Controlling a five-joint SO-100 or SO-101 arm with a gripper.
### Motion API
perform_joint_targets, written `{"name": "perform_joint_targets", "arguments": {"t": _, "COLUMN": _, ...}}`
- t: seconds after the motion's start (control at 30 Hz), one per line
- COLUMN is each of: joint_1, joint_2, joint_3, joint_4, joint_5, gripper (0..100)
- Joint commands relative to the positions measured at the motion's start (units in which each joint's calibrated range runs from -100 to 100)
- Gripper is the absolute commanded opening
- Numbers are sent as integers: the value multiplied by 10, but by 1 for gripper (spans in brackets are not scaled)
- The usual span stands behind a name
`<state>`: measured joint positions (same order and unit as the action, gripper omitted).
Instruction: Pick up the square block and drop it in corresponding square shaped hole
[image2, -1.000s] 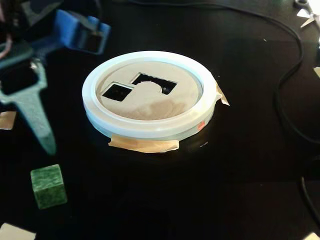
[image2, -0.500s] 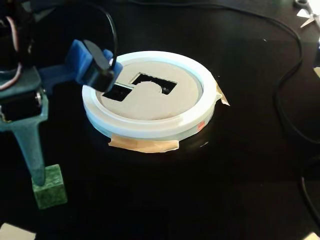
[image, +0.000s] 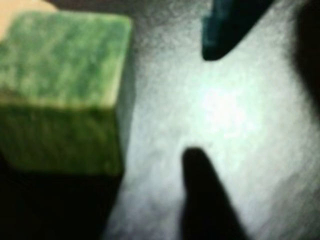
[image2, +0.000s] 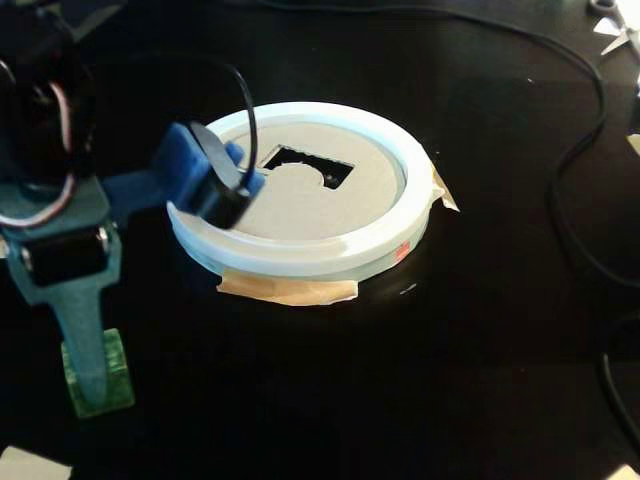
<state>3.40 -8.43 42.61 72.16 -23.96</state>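
Start at the left of your fixed view: the green block (image2: 112, 375) sits on the black table (image2: 480, 330) near the bottom-left corner, with the teal gripper (image2: 88, 385) planted right down against it, one finger (image2: 85, 345) covering its left part. It's a mottled, marbled green with paler streaks, and in your wrist view the block (image: 60, 90) fills the left side, lit on top and shaded on the near face, its edges fairly crisp through the blur. It looks about as wide as it is deep, so you get no clear long axis; it lies flat, faces roughly square to the wrist camera. The dark fingertip (image: 225, 35) at the top of that view stands clear of the block, so the jaws look spread, nothing clamped. To the right in the fixed view, well apart from the block, the white ring (image2: 330, 262) holds a cardboard lid (image2: 300, 205) with the square hole (image2: 305, 165).
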Motion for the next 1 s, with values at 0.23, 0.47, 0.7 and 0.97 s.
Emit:
{"name": "perform_joint_targets", "arguments": {"t": 0.23, "joint_1": 8, "joint_2": 25, "joint_3": -47, "joint_4": -34, "joint_5": 0, "gripper": 82}}
{"name": "perform_joint_targets", "arguments": {"t": 0.47, "joint_1": 8, "joint_2": 25, "joint_3": -48, "joint_4": -34, "joint_5": 0, "gripper": 50}}
{"name": "perform_joint_targets", "arguments": {"t": 0.7, "joint_1": 10, "joint_2": 24, "joint_3": -48, "joint_4": -34, "joint_5": 0, "gripper": 37}}
{"name": "perform_joint_targets", "arguments": {"t": 0.97, "joint_1": 8, "joint_2": 15, "joint_3": -48, "joint_4": -34, "joint_5": 0, "gripper": 37}}
